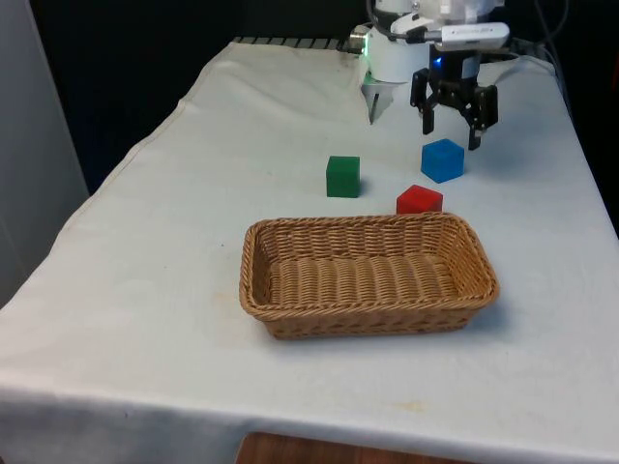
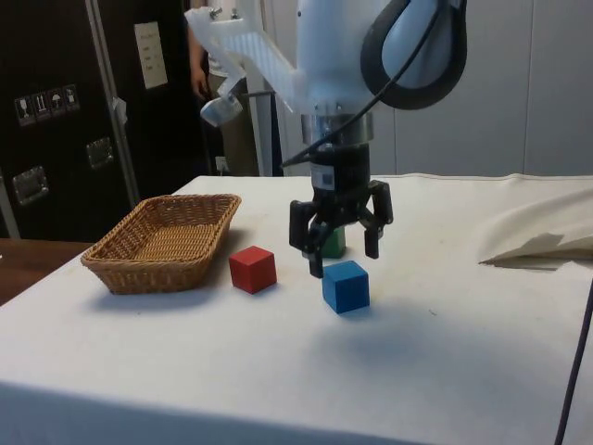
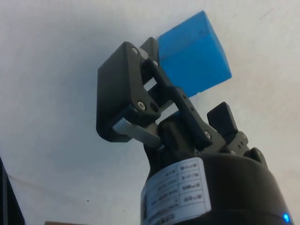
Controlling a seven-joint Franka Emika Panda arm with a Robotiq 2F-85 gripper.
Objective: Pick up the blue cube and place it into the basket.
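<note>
White cloth (image 1: pixel 145 290), spread fingers (image 2: pixel 341 260) above blue cube (image 2: pixel 346 286), green cube (image 2: pixel 333 243) half hidden

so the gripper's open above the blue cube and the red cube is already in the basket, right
Not quite. The red cube sits on the cloth just outside the basket, as the front view shows. The rest holds: the gripper is open above the blue cube.

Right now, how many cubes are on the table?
3. The blue cube sits just below the open gripper; the red cube is beside the basket; the green cube stands apart. The basket looks empty.
</note>
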